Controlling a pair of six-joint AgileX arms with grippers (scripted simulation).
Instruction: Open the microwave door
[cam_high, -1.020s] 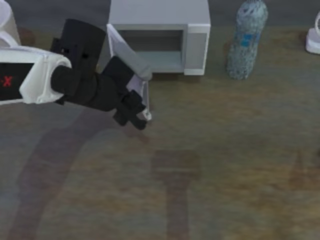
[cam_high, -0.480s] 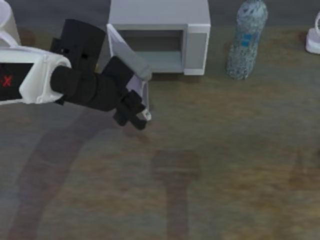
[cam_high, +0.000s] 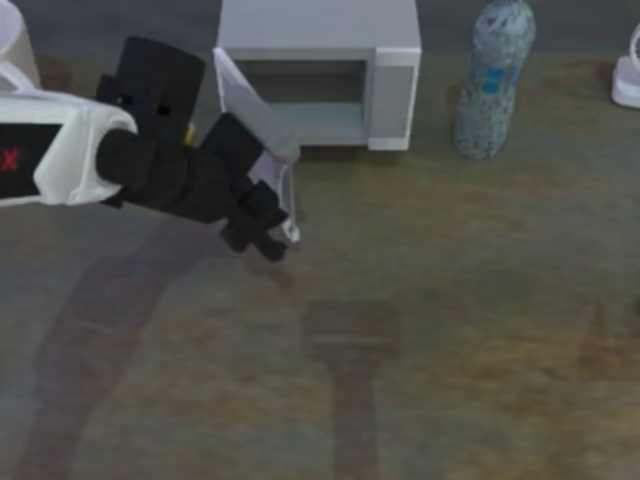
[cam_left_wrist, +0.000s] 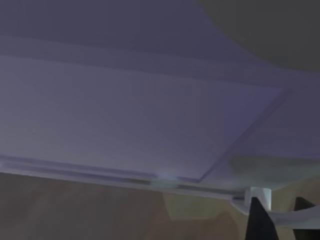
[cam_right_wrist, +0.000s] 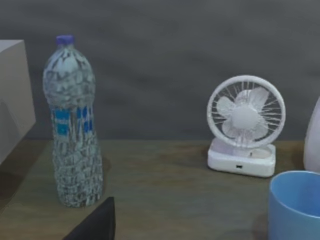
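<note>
Top view: left gripper (cam_high: 277, 238), clamped on the microwave door (cam_high: 256, 135) handle, had drawn it slightly wider; microwave (cam_high: 330, 75) cavity lay exposed, task near complete.

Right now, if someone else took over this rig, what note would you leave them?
Left pincer: at the free handle edge of the door, in front of the microwave; the grip itself is hidden, so check it.
Right arm: not in the top view, parked; its wrist camera looks at the bottle, fan and a blue cup.
Done: door swung out well clear of the front, hinged on its left side, cavity visible.
Left: perhaps pull the door a little wider, then let go and back off without knocking it.
</note>
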